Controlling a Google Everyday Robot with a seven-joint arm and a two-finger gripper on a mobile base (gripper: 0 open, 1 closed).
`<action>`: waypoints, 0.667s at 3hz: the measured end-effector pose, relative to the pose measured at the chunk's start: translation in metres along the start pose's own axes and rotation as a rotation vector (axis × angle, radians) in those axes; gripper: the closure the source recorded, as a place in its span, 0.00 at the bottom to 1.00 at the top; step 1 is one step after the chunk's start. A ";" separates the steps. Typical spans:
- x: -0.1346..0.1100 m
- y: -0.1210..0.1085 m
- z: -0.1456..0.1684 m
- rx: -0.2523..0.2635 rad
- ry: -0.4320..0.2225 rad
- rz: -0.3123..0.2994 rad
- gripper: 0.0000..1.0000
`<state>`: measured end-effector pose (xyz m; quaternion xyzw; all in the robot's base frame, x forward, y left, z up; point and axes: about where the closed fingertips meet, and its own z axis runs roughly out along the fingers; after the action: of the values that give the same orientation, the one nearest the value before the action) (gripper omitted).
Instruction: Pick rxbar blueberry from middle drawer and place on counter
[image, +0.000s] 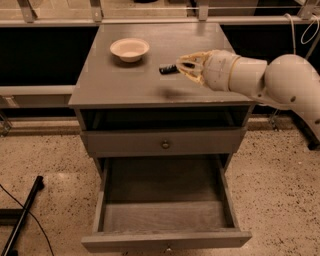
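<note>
A bowl (129, 49) is seen at the left rear of the desk (115, 85). Lower down, the drawer (165, 241) is pulled out towards the camera. Right of the bowl, the bar (167, 69) is just above the desk, its shadow thrown on the top beneath it. It is being let go at its right end by the pincer (184, 66), set on the arm (280, 80) stretched across from the right

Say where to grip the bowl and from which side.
Grip the bowl by its right rim from above: it sits upright and open, thin-walled. The tool hovers right of it over the counter, letting go of the rxbar blueberry.
</note>
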<state>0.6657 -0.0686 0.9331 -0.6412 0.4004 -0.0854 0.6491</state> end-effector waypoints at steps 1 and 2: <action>0.012 -0.013 0.021 0.012 0.003 0.008 0.35; 0.011 -0.015 0.024 0.013 0.000 0.008 0.12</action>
<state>0.6942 -0.0593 0.9382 -0.6353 0.4023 -0.0857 0.6536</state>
